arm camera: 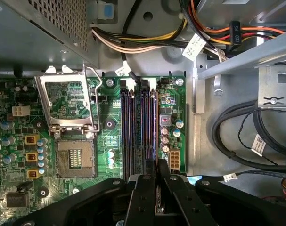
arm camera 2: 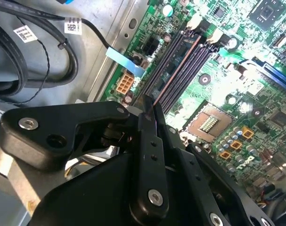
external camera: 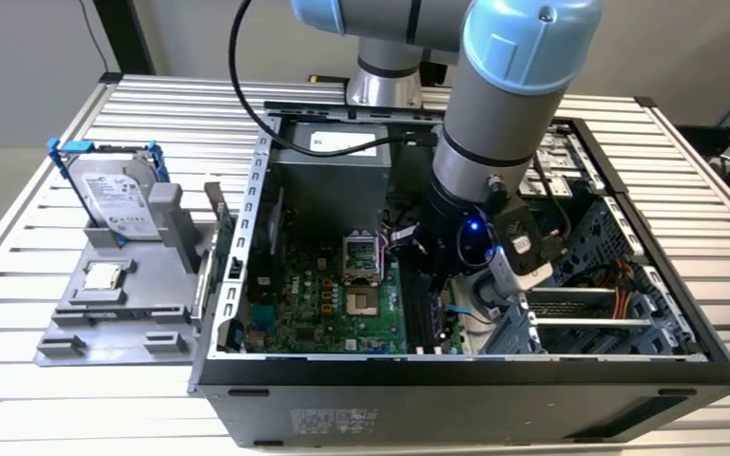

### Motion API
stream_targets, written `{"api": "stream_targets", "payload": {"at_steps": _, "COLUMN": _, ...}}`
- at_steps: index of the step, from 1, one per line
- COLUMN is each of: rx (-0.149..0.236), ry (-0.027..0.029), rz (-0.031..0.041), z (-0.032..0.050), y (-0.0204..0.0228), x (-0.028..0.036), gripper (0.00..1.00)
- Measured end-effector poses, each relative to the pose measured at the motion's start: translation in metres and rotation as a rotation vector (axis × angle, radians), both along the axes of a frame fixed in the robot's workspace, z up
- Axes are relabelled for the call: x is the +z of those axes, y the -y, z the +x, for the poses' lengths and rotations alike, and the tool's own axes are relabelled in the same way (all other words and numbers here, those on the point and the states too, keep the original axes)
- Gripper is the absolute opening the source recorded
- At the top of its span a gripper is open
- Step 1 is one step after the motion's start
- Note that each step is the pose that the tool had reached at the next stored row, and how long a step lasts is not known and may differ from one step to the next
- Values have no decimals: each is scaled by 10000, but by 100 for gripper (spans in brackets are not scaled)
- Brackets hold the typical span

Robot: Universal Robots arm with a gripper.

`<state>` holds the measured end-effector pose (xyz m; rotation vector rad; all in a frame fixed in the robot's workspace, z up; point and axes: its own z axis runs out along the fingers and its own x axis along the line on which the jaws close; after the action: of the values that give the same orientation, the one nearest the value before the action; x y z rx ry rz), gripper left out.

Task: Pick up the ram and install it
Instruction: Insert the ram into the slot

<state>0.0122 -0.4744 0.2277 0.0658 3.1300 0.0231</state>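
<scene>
My gripper (external camera: 448, 290) is down inside the open computer case, over the motherboard's memory slots (arm camera: 138, 127). In both wrist views its black fingers (arm camera 2: 150, 117) stand pressed together on a thin board edge. The ram (arm camera 2: 171, 70), a bluish-green stick with dark chips, runs from the fingertips along the outermost slot, on the side nearest the small white connector (arm camera 2: 125, 84). Whether it is seated in the slot I cannot tell. In the first wrist view the gripper (arm camera: 157, 178) sits at the near end of the slots.
The empty processor socket (arm camera: 74, 155) lies beside the slots. Black cables (arm camera: 237, 132) and a metal crossbar (arm camera: 241, 61) crowd the case beyond the board. Outside the case, a grey fixture (external camera: 124, 313) holds a hard drive (external camera: 118, 199) and a processor chip (external camera: 105, 275).
</scene>
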Motion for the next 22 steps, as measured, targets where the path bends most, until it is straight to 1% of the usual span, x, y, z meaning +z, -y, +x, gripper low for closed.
{"api": "stream_targets", "payload": {"at_steps": 2, "rx": 0, "ry": -1, "rz": -14, "z": -1, "y": -8, "x": 2, "gripper": 0}}
{"api": "stream_targets", "payload": {"at_steps": 3, "rx": -1, "ry": 0, "rz": -40, "z": 0, "y": -22, "x": 2, "gripper": 0}}
{"api": "stream_targets", "payload": {"at_steps": 4, "rx": 0, "ry": 0, "rz": -82, "z": 0, "y": -38, "x": 1, "gripper": 0}}
{"api": "stream_targets", "payload": {"at_steps": 5, "rx": 0, "ry": 0, "rz": -144, "z": 0, "y": -52, "x": 1, "gripper": 0}}
{"api": "stream_targets", "payload": {"at_steps": 6, "rx": 1, "ry": 0, "rz": -201, "z": 1, "y": -54, "x": 1, "gripper": 0}}
{"api": "stream_targets", "payload": {"at_steps": 7, "rx": 1, "ry": 0, "rz": -232, "z": 1, "y": -54, "x": 0, "gripper": 0}}
{"api": "stream_targets", "payload": {"at_steps": 9, "rx": 1, "ry": 2, "rz": -323, "z": 0, "y": -54, "x": -1, "gripper": 0}}
{"api": "stream_targets", "payload": {"at_steps": 10, "rx": 0, "ry": 13, "rz": -382, "z": 0, "y": -54, "x": -2, "gripper": 0}}
{"api": "stream_targets", "payload": {"at_steps": 11, "rx": -1, "ry": 28, "rz": -465, "z": 0, "y": -54, "x": -4, "gripper": 0}}
{"api": "stream_targets", "payload": {"at_steps": 12, "rx": 1, "ry": 38, "rz": -521, "z": 0, "y": -55, "x": -4, "gripper": 0}}
{"api": "stream_targets", "payload": {"at_steps": 14, "rx": 2, "ry": 60, "rz": -542, "z": 0, "y": -66, "x": -7, "gripper": 0}}
{"api": "stream_targets", "payload": {"at_steps": 15, "rx": 0, "ry": 78, "rz": -543, "z": 0, "y": -78, "x": -7, "gripper": 0}}
{"api": "stream_targets", "payload": {"at_steps": 17, "rx": 0, "ry": 94, "rz": -544, "z": 0, "y": -102, "x": -8, "gripper": 0}}
{"api": "stream_targets", "payload": {"at_steps": 20, "rx": 1, "ry": 106, "rz": -544, "z": 1, "y": -104, "x": -22, "gripper": 0}}
{"api": "stream_targets", "payload": {"at_steps": 22, "rx": 0, "ry": 113, "rz": -547, "z": 0, "y": -103, "x": -47, "gripper": 0}}
